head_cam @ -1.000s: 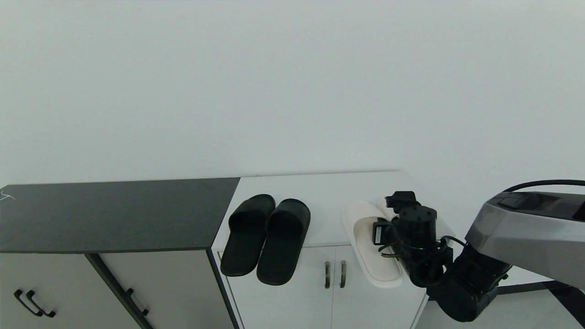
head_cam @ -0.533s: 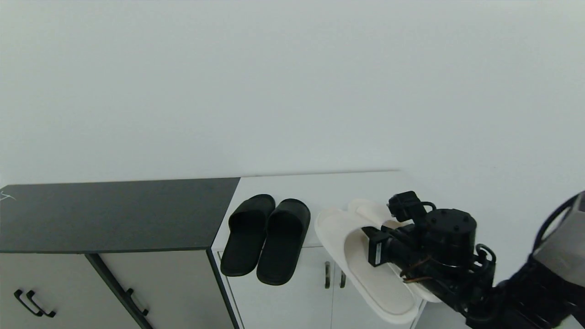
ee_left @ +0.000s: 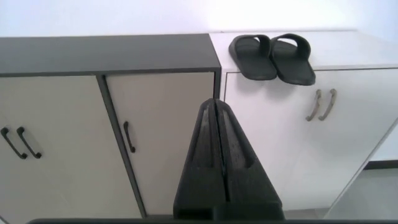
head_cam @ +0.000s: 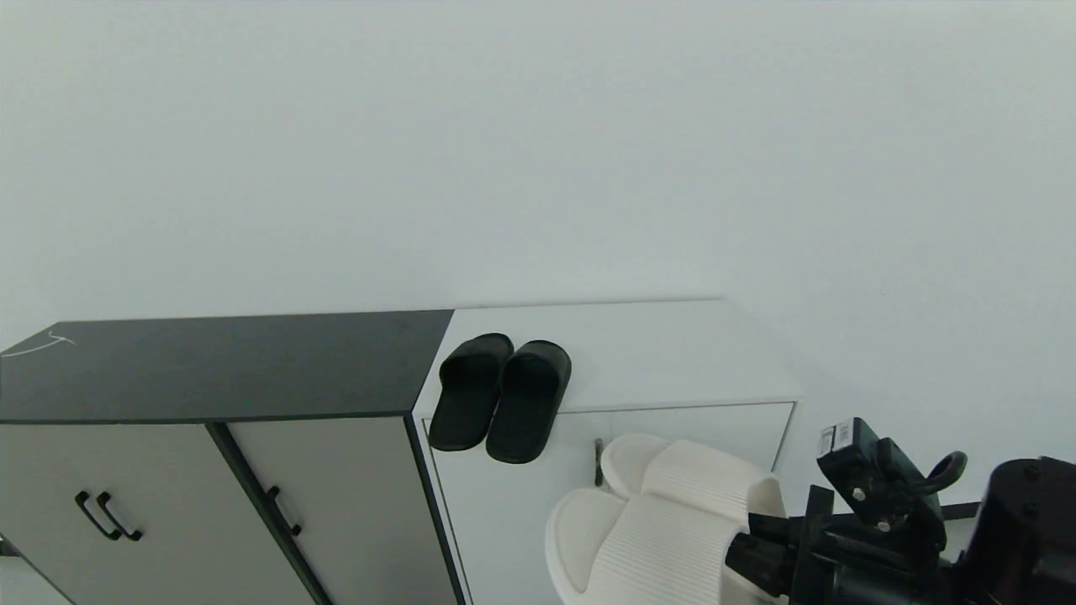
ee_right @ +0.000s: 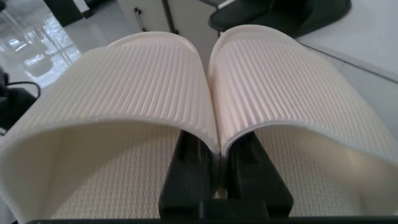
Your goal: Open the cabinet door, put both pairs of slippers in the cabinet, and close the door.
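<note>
Cabinet (head_cam: 656, 353): doors shut, and the camera has drawn back from it. Since a second ago the white slippers (head_cam: 664, 521) have left its top. They hang low before the right door, the right gripper (ee_right: 216, 168) clenched on their two inner strap walls, so a door must open before they can go in. The black slippers (head_cam: 500, 395) lie on top, overhanging the front edge. The left gripper (ee_left: 216, 121), closed and empty, faces the handles (ee_left: 321, 104) with open room between.

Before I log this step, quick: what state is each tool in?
Left tool: closed, holding nothing.
Right tool: closed, holding the white slippers as a pair.
</note>
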Tool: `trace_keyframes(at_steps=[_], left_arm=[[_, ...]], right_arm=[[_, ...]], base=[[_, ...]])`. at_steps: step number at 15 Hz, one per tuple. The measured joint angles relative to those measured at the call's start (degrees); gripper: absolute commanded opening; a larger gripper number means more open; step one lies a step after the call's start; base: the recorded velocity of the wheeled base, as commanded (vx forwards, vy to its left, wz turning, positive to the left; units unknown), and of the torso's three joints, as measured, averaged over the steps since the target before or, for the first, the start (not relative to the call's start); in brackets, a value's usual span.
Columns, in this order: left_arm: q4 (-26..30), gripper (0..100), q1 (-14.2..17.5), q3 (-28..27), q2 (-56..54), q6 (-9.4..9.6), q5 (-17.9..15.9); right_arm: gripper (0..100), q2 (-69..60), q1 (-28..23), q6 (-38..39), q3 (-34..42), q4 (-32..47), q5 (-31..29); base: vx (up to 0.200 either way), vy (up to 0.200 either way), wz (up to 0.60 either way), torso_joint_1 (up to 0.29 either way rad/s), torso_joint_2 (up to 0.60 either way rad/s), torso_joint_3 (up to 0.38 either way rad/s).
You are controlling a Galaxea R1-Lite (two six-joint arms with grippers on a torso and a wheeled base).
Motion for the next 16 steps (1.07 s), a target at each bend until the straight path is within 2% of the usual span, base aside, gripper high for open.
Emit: trace_keyframes(at_steps=[16], left_arm=[[0.0, 0, 0.0, 0.0, 0.0, -0.13, -0.2]], right_arm=[[0, -2.1, 0.1, -3.0, 1.8, 0.0, 0.2]], base=[[0.000, 0.200, 0.00, 0.006, 0.00, 0.002]])
